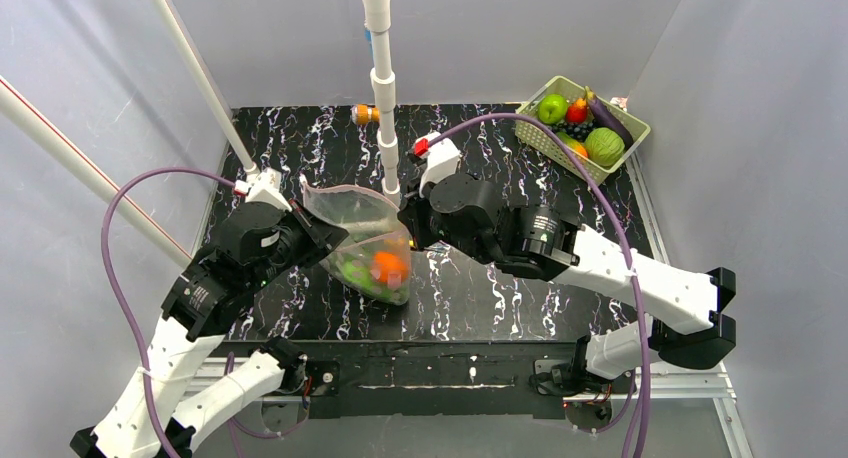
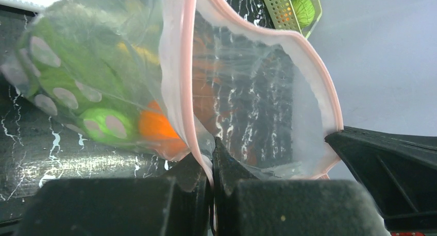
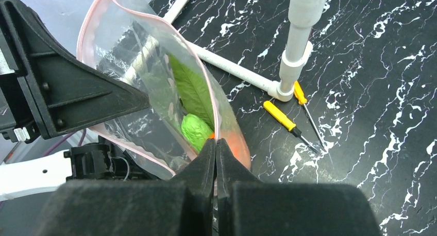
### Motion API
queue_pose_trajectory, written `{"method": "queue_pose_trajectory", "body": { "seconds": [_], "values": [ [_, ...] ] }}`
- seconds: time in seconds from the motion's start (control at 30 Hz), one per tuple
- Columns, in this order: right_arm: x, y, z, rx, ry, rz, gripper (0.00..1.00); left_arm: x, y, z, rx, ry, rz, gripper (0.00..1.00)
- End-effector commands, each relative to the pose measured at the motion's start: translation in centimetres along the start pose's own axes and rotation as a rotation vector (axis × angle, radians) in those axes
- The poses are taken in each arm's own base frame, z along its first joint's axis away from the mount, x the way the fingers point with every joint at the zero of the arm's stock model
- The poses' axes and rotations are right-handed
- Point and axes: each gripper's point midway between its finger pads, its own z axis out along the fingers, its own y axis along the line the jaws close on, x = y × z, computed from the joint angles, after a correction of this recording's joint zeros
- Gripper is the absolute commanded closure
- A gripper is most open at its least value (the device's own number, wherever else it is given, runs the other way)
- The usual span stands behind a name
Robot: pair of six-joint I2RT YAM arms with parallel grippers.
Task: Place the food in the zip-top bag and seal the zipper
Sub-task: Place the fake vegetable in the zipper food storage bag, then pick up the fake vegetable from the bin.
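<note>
Left gripper: fingers are pressed together on the bag's pink rim, at the bag's 9 o'clock side in the top view.
Bag: it is held up between the two grippers over the middle of the table. It sags toward 6 o'clock, and its lower end hangs above the table.
Zipper: it is seen unsealed; the two pink strips are spread into an open loop between the pinch points.
Food in bag: an orange ball and green pieces are gathered in the lower end. A green leaf is seen above them in the right wrist view.
Right gripper: fingers are clamped on the pink rim at the bag's 3 o'clock side.
Screwdrivers: two yellow-handled ones are laid beside the foot of the white post.
Basket: it is set at the table's 1 o'clock corner, well apart from the bag. A green apple, a red fruit, an eggplant and a melon are held in it.
</note>
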Motion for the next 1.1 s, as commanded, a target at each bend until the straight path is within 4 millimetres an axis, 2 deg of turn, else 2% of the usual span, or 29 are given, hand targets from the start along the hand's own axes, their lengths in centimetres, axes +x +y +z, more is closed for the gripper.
{"method": "queue_pose_trajectory", "body": {
  "seconds": [0.0, 0.13, 0.17, 0.2, 0.23, 0.3, 0.43, 0.5, 0.57, 0.63, 0.7, 0.83, 0.97, 1.07],
  "values": [
    [-2.3, -1.3, -0.4, 0.042, -0.091, -0.041, 0.99, -0.9, 1.9, -0.5, -0.081, -0.054, 0.033, 1.00],
    [-2.4, -0.7, -0.3, 0.011, -0.093, -0.037, 0.99, -0.4, 2.0, -0.2, -0.076, -0.042, 0.023, 1.00],
    [-2.3, -0.4, -0.3, -0.008, -0.088, -0.033, 0.95, -0.3, 1.8, -0.1, -0.067, -0.037, 0.018, 1.00],
    [-2.1, -0.1, -0.2, -0.024, -0.084, -0.030, 0.82, -0.2, 1.7, 0.1, -0.059, -0.033, 0.013, 1.00],
    [-2.0, 0.0, -0.2, -0.029, -0.080, -0.030, 0.63, -0.1, 1.6, 0.3, -0.056, -0.029, 0.009, 1.00],
    [-1.9, -0.3, -0.3, -0.024, -0.076, -0.051, 0.44, 0.0, 1.5, 0.5, -0.050, -0.025, 0.007, 1.00],
    [-3.0, -1.3, -1.4, 0.014, -0.084, -0.123, 0.23, 0.2, 2.0, 0.9, -0.073, -0.016, 0.018, 1.00],
    [-4.1, -1.5, -2.5, 0.006, -0.107, -0.145, 0.16, 0.4, 2.4, 1.1, -0.090, -0.013, 0.023, 1.00],
    [-5.5, -2.5, -3.4, 0.042, -0.155, -0.150, 0.08, 0.3, 2.5, 1.1, -0.093, -0.020, 0.023, 1.00],
    [-6.7, -5.3, -3.7, 0.145, -0.209, -0.141, 0.02, 0.3, 2.5, 1.2, -0.087, -0.026, 0.021, 1.00],
    [-7.2, -8.9, -3.3, 0.241, -0.222, -0.109, 0.02, 0.3, 2.4, 1.2, -0.083, -0.027, 0.019, 1.00],
    [-7.6, -16.4, -2.1, 0.364, -0.223, 0.046, 0.02, 0.4, 2.6, 1.3, -0.093, -0.020, 0.024, 1.00],
    [-8.1, -23.5, -1.3, 0.553, -0.285, 0.088, 0.02, 0.6, 2.7, 1.3, -0.095, -0.015, 0.022, 1.00],
    [-7.4, -29.1, 0.1, 0.676, -0.285, 0.140, 0.02, 0.6, 2.6, 1.3, -0.090, -0.011, 0.021, 1.00]
  ]
}}
